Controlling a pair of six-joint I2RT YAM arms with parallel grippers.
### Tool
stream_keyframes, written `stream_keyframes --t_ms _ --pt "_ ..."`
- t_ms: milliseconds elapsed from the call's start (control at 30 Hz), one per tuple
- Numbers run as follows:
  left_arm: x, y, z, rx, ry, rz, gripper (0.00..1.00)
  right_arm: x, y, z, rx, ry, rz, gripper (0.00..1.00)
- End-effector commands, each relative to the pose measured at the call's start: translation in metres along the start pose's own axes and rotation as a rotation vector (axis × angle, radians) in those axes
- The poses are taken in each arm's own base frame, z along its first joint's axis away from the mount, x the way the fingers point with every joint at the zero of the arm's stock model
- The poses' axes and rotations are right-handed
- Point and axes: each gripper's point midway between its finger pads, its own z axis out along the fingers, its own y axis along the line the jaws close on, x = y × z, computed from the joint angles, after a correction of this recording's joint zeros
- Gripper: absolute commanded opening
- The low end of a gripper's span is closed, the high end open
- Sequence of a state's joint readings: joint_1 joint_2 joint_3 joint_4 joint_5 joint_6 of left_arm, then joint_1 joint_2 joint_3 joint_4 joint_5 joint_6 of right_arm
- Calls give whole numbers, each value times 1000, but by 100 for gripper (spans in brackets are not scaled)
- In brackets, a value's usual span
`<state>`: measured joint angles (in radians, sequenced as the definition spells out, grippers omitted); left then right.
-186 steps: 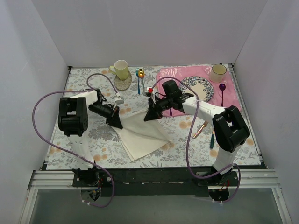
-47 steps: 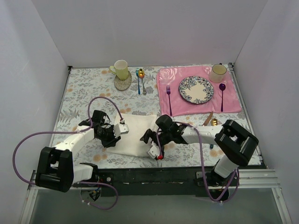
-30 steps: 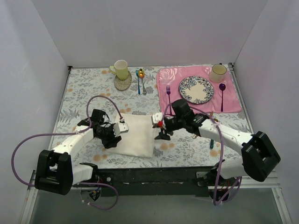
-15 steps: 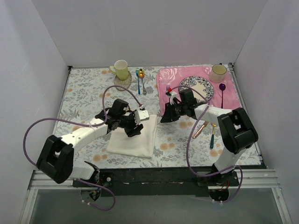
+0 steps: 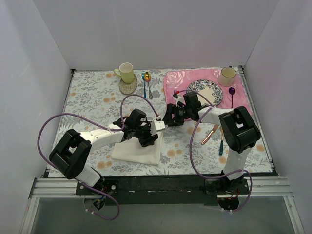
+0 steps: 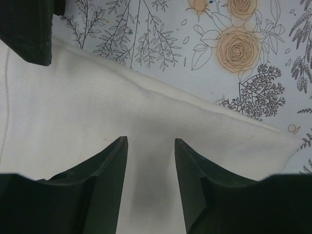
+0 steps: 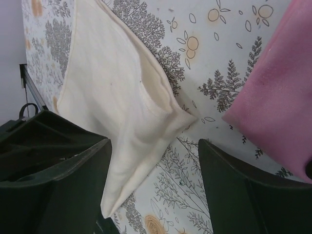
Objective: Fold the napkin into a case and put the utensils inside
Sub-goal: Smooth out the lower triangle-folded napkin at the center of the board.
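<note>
Napkin [image 5: 138, 150] folded by worktop's near edge, left of middle | left gripper [image 6: 150, 141] jaws apart over it | right gripper [image 7: 153, 141] jaws wide, empty — pin fold flat, lift top layer only.

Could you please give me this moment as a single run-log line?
stage: napkin folded, nothing inserted | left gripper: open above napkin | right gripper: open over napkin corner | knife, spoon: lying right of napkin
</note>
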<state>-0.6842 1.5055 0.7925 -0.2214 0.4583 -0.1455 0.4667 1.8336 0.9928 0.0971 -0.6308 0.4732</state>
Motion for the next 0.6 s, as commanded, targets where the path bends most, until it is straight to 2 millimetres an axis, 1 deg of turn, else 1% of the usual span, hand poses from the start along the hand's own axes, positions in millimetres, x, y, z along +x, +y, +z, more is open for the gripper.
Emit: stream_keyframes --t_ms 0,33,133,300,333,367,400,433,467,500,533,567 --pt "-1 -1 0 -22 -19 31 42 -12 12 12 -20 -11 72 80" --pt "3 -2 1 -22 -12 28 42 -11 14 14 -22 -6 79 80" --pt "6 -4 1 -20 -8 30 42 -4 11 21 -2 17 121 80" --pt "11 -9 2 -8 1 30 40 5 -6 31 87 51 199 81" --pt "13 -10 3 -4 2 29 39 5 -8 32 95 51 206 80" --pt "15 -11 3 -3 7 29 39 5 -9 33 103 49 209 77" --pt "15 -12 3 0 8 30 38 2 -8 33 98 38 201 71" --pt "17 -13 4 3 13 29 37 0 -9 33 99 32 185 68" --pt "19 -13 4 4 14 30 36 -5 -7 31 102 14 168 65" --pt "20 -13 4 4 18 30 35 -10 -4 30 96 -1 147 57" --pt "22 -13 5 5 21 27 34 -13 -2 28 94 -10 116 53" --pt "23 -14 5 8 23 27 33 -18 2 25 88 -27 92 43"
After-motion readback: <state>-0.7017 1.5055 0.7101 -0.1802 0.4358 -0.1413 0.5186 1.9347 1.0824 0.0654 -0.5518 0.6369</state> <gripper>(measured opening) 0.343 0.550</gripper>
